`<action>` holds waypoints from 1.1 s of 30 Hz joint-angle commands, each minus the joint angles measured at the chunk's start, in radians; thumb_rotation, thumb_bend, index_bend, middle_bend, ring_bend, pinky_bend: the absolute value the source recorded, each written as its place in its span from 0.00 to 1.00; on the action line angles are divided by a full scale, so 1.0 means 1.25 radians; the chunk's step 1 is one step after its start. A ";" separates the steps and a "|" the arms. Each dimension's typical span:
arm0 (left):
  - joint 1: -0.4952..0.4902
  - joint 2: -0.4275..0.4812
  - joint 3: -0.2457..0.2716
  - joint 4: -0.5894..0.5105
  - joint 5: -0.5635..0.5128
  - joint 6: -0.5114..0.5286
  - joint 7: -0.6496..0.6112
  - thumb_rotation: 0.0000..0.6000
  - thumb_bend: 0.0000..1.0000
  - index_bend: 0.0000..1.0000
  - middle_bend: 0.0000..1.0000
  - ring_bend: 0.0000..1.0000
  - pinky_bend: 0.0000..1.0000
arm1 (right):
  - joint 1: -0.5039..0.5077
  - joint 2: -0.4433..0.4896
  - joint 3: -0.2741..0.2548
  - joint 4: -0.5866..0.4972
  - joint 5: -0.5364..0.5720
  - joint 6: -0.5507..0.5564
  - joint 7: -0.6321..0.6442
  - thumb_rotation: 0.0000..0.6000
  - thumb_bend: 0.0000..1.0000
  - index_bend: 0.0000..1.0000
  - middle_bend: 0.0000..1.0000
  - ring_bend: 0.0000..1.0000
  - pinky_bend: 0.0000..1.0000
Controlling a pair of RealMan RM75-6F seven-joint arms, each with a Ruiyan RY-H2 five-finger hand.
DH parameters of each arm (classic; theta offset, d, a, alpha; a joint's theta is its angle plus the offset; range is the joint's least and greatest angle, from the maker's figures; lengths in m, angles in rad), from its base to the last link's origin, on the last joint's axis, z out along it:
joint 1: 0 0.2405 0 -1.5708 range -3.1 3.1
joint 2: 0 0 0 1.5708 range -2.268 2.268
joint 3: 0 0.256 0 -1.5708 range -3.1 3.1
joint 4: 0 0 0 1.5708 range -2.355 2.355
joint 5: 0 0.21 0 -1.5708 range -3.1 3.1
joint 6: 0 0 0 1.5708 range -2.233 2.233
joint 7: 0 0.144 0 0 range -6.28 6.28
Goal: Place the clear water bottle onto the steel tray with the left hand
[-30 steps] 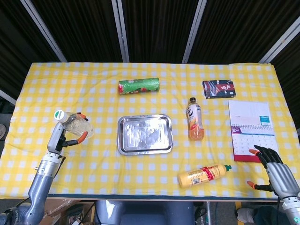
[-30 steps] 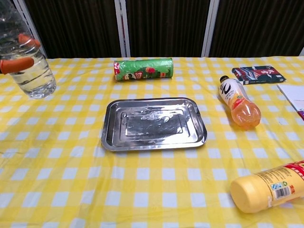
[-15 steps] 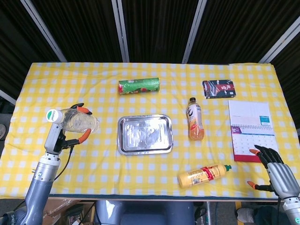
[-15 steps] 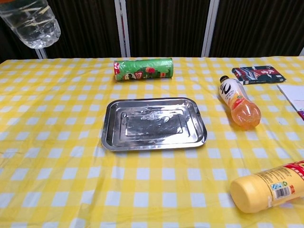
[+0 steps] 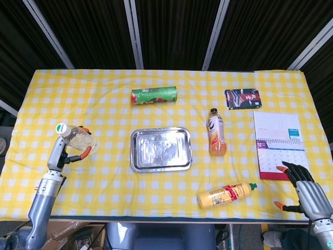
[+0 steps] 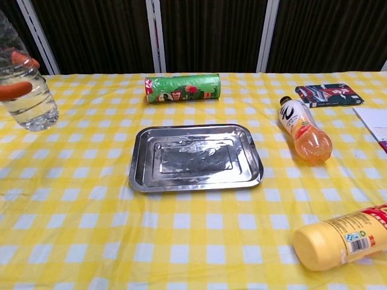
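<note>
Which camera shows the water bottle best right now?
The head view: it shows the whole water bottle, cap included, held by the left hand left of the tray. The chest view cuts it off at the frame's left edge, showing only its lower body.

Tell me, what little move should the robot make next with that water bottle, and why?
Probably carry it sideways toward the steel tray. The left hand holds the clear water bottle near the table's left edge, well apart from the tray, which lies bare in the middle. The right hand holds nothing, by the calendar.
</note>
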 commanded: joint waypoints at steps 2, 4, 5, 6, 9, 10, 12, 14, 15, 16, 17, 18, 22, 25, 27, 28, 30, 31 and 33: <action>-0.002 -0.021 -0.009 0.016 -0.003 0.014 0.003 1.00 0.44 0.57 0.53 0.13 0.12 | 0.000 0.001 0.000 0.000 0.001 -0.001 0.001 1.00 0.16 0.18 0.10 0.06 0.05; -0.006 -0.026 -0.018 0.009 -0.011 0.014 0.012 1.00 0.44 0.58 0.53 0.13 0.12 | 0.000 0.001 -0.001 -0.001 -0.001 -0.002 0.001 1.00 0.16 0.18 0.10 0.06 0.05; -0.008 -0.028 -0.020 0.007 -0.013 0.012 0.013 1.00 0.45 0.58 0.54 0.13 0.12 | 0.000 0.001 -0.002 -0.001 -0.001 -0.002 0.001 1.00 0.16 0.18 0.10 0.06 0.05; -0.012 -0.032 -0.022 0.002 -0.013 0.009 0.016 1.00 0.45 0.58 0.54 0.13 0.12 | 0.001 0.001 -0.002 -0.002 -0.002 -0.003 0.001 1.00 0.16 0.18 0.10 0.06 0.05; -0.028 -0.053 -0.024 -0.005 -0.008 -0.001 0.033 1.00 0.45 0.58 0.54 0.13 0.12 | 0.001 0.001 -0.002 -0.003 -0.003 -0.003 -0.001 1.00 0.16 0.18 0.10 0.06 0.05; -0.033 -0.064 -0.026 -0.008 -0.009 -0.003 0.040 1.00 0.45 0.58 0.54 0.13 0.12 | 0.001 0.001 -0.003 -0.004 -0.003 -0.004 -0.002 1.00 0.16 0.18 0.10 0.06 0.05; -0.048 -0.088 -0.029 -0.011 -0.012 -0.009 0.063 1.00 0.45 0.59 0.54 0.13 0.12 | 0.003 -0.002 -0.003 -0.002 -0.001 -0.008 -0.003 1.00 0.16 0.18 0.10 0.06 0.05; -0.068 -0.120 -0.038 -0.012 -0.028 -0.021 0.097 1.00 0.45 0.59 0.54 0.13 0.12 | 0.004 -0.002 -0.002 0.000 0.002 -0.010 -0.002 1.00 0.16 0.18 0.10 0.06 0.05; -0.078 -0.133 -0.040 -0.011 -0.032 -0.027 0.111 1.00 0.45 0.59 0.54 0.13 0.12 | 0.004 -0.002 -0.002 0.000 0.002 -0.010 -0.002 1.00 0.16 0.18 0.10 0.06 0.05; -0.090 -0.151 -0.043 -0.008 -0.039 -0.036 0.131 1.00 0.45 0.59 0.54 0.13 0.12 | 0.004 -0.001 -0.002 0.001 0.003 -0.011 -0.001 1.00 0.16 0.18 0.10 0.06 0.05; -0.103 -0.170 -0.049 -0.004 -0.049 -0.043 0.148 1.00 0.46 0.59 0.54 0.13 0.12 | 0.004 -0.001 -0.001 0.002 0.004 -0.011 0.001 1.00 0.16 0.18 0.10 0.06 0.05; -0.112 -0.184 -0.052 -0.002 -0.055 -0.049 0.159 1.00 0.46 0.59 0.54 0.13 0.12 | 0.004 -0.001 -0.001 0.003 0.005 -0.011 0.002 1.00 0.16 0.18 0.10 0.06 0.05; -0.151 -0.240 -0.071 -0.006 -0.077 -0.068 0.205 1.00 0.46 0.59 0.54 0.13 0.12 | 0.003 0.003 0.000 0.004 0.003 -0.007 0.013 1.00 0.16 0.18 0.10 0.06 0.05; -0.158 -0.257 -0.075 -0.017 -0.072 -0.041 0.258 1.00 0.46 0.59 0.54 0.13 0.12 | 0.002 0.006 0.000 0.005 0.000 -0.003 0.022 1.00 0.16 0.18 0.10 0.06 0.05; -0.149 -0.247 -0.072 -0.042 -0.075 -0.030 0.272 1.00 0.46 0.58 0.54 0.13 0.12 | 0.001 0.008 -0.001 0.008 -0.002 0.000 0.028 1.00 0.16 0.18 0.10 0.06 0.05; -0.143 -0.236 -0.069 -0.054 -0.075 -0.025 0.278 1.00 0.46 0.58 0.54 0.13 0.12 | 0.000 0.009 -0.002 0.008 -0.004 0.001 0.029 1.00 0.16 0.18 0.10 0.06 0.05; -0.129 -0.212 -0.064 -0.075 -0.072 -0.016 0.282 1.00 0.46 0.58 0.54 0.13 0.12 | 0.000 0.010 -0.003 0.007 -0.007 0.003 0.029 1.00 0.16 0.18 0.10 0.06 0.05; -0.119 -0.193 -0.059 -0.090 -0.067 -0.009 0.282 1.00 0.46 0.58 0.54 0.13 0.12 | -0.001 0.011 -0.004 0.005 -0.010 0.004 0.029 1.00 0.16 0.18 0.10 0.06 0.05; -0.097 -0.157 -0.051 -0.112 -0.057 0.008 0.284 1.00 0.46 0.58 0.54 0.13 0.12 | -0.002 0.011 -0.005 0.002 -0.014 0.007 0.027 1.00 0.16 0.18 0.10 0.06 0.05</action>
